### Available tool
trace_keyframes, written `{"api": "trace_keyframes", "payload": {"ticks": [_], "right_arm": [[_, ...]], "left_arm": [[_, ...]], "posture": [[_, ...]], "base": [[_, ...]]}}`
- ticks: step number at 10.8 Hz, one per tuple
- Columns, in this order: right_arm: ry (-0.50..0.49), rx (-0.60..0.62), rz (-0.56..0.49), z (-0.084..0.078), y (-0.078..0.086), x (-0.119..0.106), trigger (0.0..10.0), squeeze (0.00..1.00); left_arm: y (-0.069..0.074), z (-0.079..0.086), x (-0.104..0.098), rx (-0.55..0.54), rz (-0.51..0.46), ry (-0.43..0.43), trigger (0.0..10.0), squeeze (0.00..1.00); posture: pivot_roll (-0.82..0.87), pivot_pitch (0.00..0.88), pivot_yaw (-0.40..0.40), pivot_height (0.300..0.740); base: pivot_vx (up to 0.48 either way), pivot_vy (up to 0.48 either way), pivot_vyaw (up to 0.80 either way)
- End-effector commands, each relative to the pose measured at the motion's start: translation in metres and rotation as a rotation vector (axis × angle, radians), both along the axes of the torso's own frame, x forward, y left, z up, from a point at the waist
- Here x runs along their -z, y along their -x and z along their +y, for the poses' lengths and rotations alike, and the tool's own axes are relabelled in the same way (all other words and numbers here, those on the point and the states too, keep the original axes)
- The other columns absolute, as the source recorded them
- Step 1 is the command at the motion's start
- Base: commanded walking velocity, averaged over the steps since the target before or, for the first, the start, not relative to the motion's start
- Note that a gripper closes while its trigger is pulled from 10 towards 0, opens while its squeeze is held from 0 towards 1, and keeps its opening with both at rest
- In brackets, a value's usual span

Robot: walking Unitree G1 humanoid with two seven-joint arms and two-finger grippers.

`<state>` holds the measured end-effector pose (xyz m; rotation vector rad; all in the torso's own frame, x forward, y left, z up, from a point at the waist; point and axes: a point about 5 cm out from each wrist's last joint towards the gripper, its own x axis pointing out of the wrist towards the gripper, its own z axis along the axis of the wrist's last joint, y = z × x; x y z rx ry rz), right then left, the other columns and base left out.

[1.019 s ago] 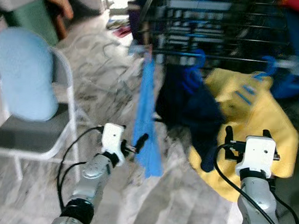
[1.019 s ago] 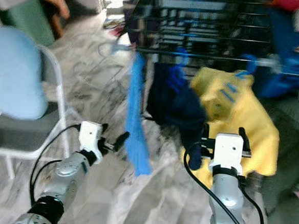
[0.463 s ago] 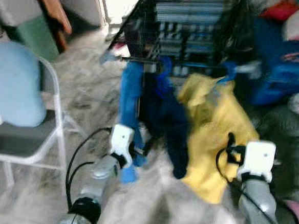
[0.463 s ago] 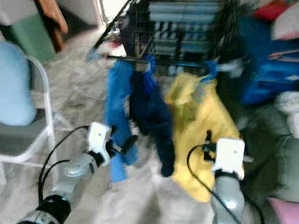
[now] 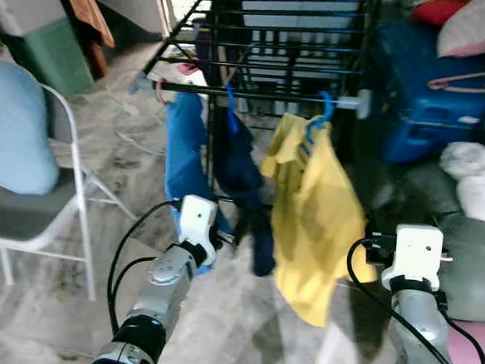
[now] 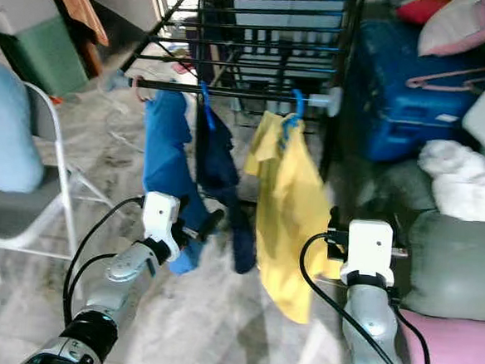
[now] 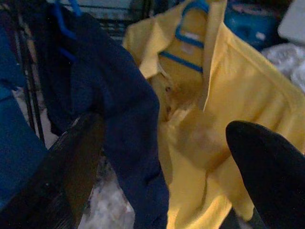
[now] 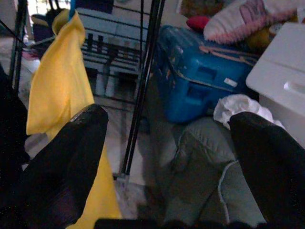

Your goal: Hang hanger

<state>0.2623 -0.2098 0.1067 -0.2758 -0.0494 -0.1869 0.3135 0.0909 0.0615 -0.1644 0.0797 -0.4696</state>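
While yellow shirt [image 5: 311, 212] hangs | left end effector [image 7: 162, 157] spread, empty

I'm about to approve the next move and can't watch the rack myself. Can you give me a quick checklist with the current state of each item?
1. Yellow shirt on its blue hanger, hooked on the rack rail: ok.
2. Navy garment and blue trousers hanging on that rail: ok.
3. Left gripper open, holding nothing: ok.
4. Right gripper open, holding nothing: ok.
5. Hooks fully seated on the rail: cannot tell.
6. Another hanger waiting to be hung: cannot tell.
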Motion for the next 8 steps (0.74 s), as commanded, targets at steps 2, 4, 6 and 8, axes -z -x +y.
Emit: {"api": "trace_keyframes", "payload": {"ticks": [2, 4, 6, 8], "right_arm": [[-0.004, -0.028, -0.033, 0.009, -0.005, -0.009, 10.0, 0.00], [-0.013, -0.045, -0.029, 0.013, -0.004, -0.008, 10.0, 0.00], [-0.017, -0.074, -0.026, 0.019, -0.004, -0.007, 10.0, 0.00], [-0.017, -0.076, -0.028, 0.020, -0.005, -0.007, 10.0, 0.00]], "left_arm": [[0.000, 0.008, 0.000, -0.004, -0.006, 0.009, 10.0, 0.00], [-0.002, 0.006, -0.002, 0.017, -0.012, 0.016, 10.0, 0.00], [-0.003, 0.007, -0.003, 0.026, -0.011, 0.019, 10.0, 0.00], [-0.002, 0.007, -0.002, 0.034, -0.004, 0.025, 10.0, 0.00]], "posture": [[-0.22, 0.079, 0.093, 0.740], [-0.23, 0.082, 0.109, 0.740], [-0.23, 0.087, 0.118, 0.740], [-0.23, 0.088, 0.119, 0.740]], "base": [[0.141, 0.000, 0.00], [0.292, 0.000, 0.00], [0.287, 0.000, 0.00], [0.289, 0.383, 0.00]]}}
